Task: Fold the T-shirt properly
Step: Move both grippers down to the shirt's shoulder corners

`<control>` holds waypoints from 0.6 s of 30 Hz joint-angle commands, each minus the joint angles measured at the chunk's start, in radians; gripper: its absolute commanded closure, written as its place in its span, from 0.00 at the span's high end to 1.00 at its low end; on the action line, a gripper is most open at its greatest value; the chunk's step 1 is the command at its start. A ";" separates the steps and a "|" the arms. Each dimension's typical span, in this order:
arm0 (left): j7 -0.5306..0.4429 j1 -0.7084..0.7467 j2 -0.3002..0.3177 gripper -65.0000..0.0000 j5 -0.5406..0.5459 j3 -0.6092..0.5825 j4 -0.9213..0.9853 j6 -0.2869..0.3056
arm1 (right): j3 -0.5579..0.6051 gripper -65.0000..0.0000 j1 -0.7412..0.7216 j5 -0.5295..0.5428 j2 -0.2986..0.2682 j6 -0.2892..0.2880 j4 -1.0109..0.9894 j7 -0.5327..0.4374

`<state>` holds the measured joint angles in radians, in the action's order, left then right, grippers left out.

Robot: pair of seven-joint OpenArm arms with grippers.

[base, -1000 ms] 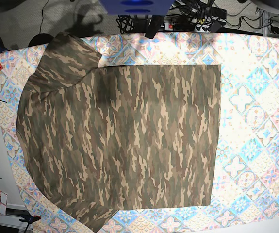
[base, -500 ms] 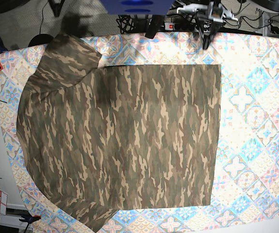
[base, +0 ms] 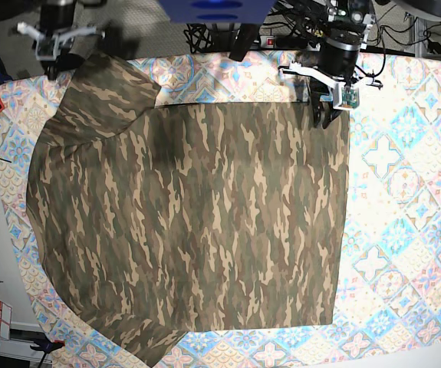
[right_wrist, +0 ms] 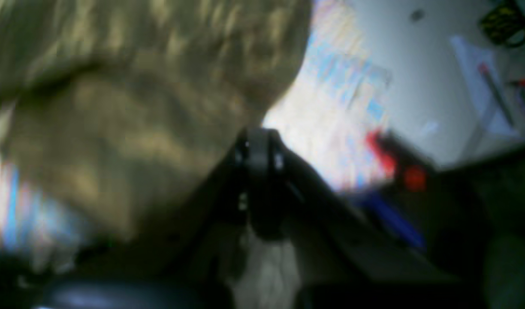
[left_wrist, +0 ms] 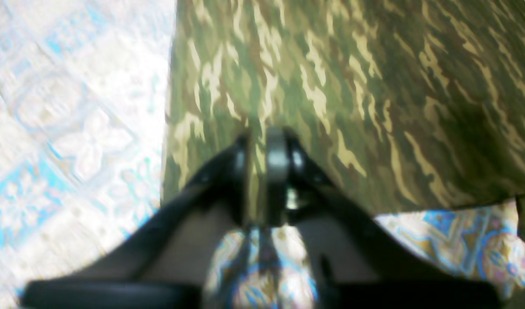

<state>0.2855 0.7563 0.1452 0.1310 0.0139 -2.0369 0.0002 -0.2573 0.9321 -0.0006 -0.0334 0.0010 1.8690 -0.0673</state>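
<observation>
- Camouflage cloth fills most of the tabletop [base: 404, 192]: one T-shirt [base: 197, 215] lies flat on the tiled tablecloth, spreading away from both claws.
- Left claw [left_wrist: 262, 171] hovers over the shirt's corner, hem just below it. A narrow gap shows between its jaws, and nothing is gripped.
- Right claw [right_wrist: 258, 159] sits clenched and empty beside the sleeve edge; that view is blurred.
- Judgement: the corner grasp comes first. Better to lower onto the hem edge and pinch only shirt fabric, not tablecloth.
- Count: two claws, one shirt, one tablecloth.
</observation>
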 commanded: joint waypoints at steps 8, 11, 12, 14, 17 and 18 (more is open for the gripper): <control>0.134 -0.071 0.166 0.29 0.253 0.062 -0.021 -0.001 | -0.003 0.11 -0.086 0.000 -0.003 0.001 0.034 0.203; 0.134 -0.071 0.235 0.29 0.353 0.107 -0.021 -0.001 | -0.001 0.28 -0.095 0.001 -0.003 0.001 0.036 0.228; 0.136 -0.071 0.256 0.30 0.382 0.119 -0.020 -0.001 | 0.000 0.34 -0.095 0.001 -0.003 0.001 0.036 0.226; 0.177 -0.070 0.301 0.30 0.434 0.146 -0.020 -0.001 | 0.002 0.49 -0.095 0.001 -0.003 -0.002 0.036 0.223; 0.254 -0.074 0.334 0.30 0.482 0.194 -0.020 -0.001 | -0.003 0.69 -0.107 0.009 -0.003 -0.085 0.036 0.223; 0.266 -0.083 0.336 0.30 0.490 0.203 -0.020 -0.001 | -0.010 0.73 -0.117 0.029 -0.001 -0.121 0.036 0.226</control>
<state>0.5770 0.6754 0.4686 0.6147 0.2081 -2.0384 -0.0029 -0.2638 0.8093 0.0231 -0.0307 -0.1368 1.8885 0.1860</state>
